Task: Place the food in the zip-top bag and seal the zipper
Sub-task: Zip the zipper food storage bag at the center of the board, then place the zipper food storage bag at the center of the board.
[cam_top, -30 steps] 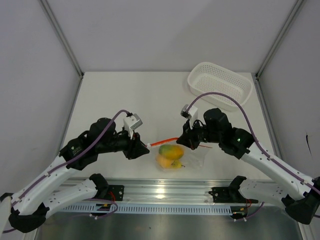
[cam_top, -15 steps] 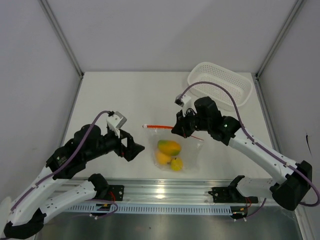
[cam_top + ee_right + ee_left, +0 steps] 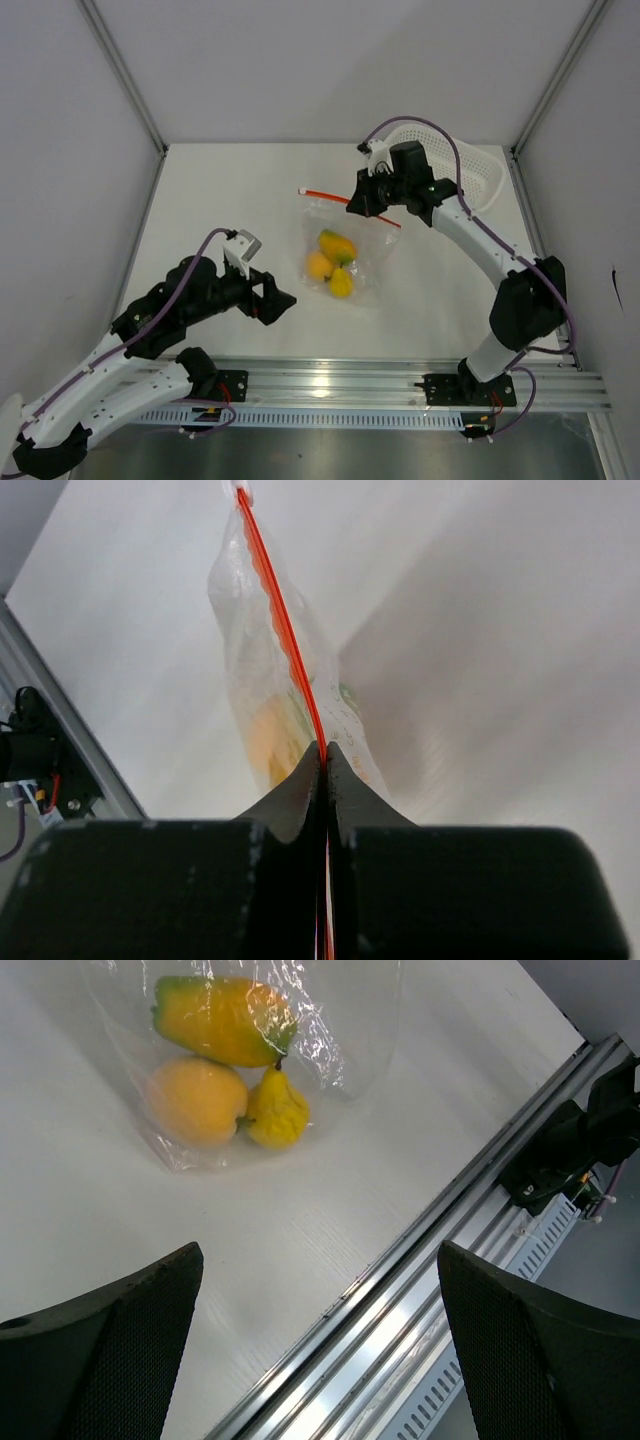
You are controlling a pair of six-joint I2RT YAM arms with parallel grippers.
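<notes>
The food [image 3: 330,262] is inside the zip-top bag [image 3: 368,238], near the middle of the bench [image 3: 230,190], and its zipper [image 3: 325,197] is being pinched.

The three fruits sit at the bottom of the bag, away from the mouth, so they do not block the strip. The right pincer [image 3: 362,203] is clenched on the zipper, probably to press both sides together and seal it. The left pincer [image 3: 278,300] is released, wide apart and empty, well apart from the bag. A second ago it was at the zipper's left end; now it is pulled back. The right arm has carried the bag farther from the near edge, toward the white basket [image 3: 470,170].
</notes>
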